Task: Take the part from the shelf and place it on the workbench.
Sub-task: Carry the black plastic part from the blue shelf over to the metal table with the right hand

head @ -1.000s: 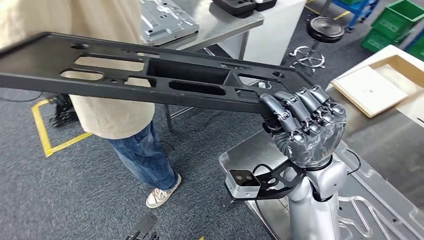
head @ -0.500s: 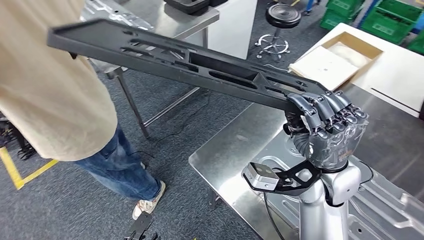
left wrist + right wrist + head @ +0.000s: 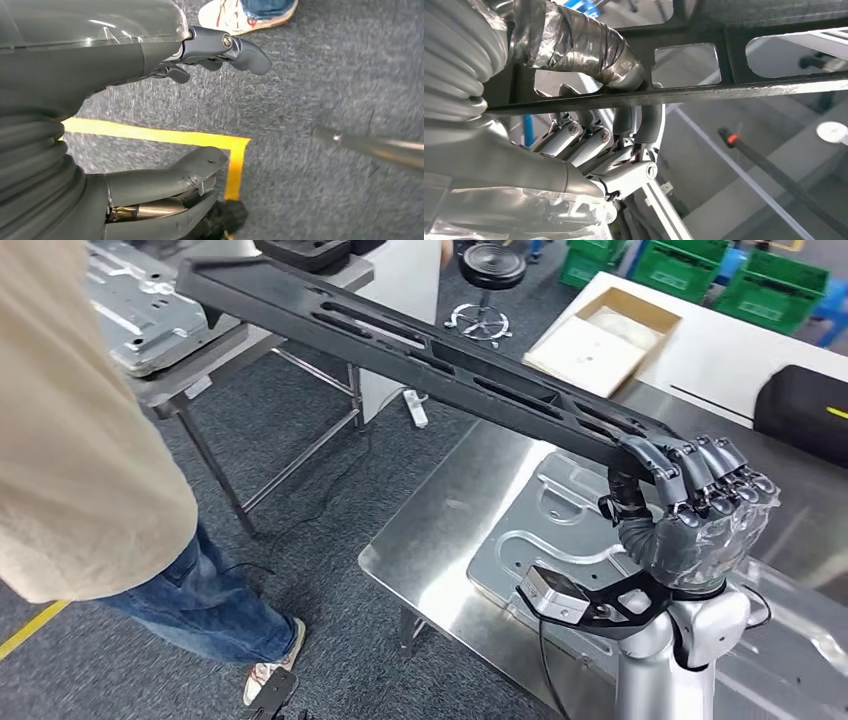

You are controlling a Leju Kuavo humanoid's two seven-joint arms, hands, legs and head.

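Grey carpet floor lies under a shiny steel workbench at 5 o'clock. Right hand grips one end of the long black slotted plastic part, which reaches in the air toward 10 o'clock, over the workbench edge. Left hand hangs above the carpet, fingers spread, holding nothing. At 9 o'clock stands a person in beige shirt.

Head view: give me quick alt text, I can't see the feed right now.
The right hand grips one end of a long black slotted part, holding it tilted above a steel workbench that already carries a stamped metal panel. A person in a beige top and jeans stands close on the left.
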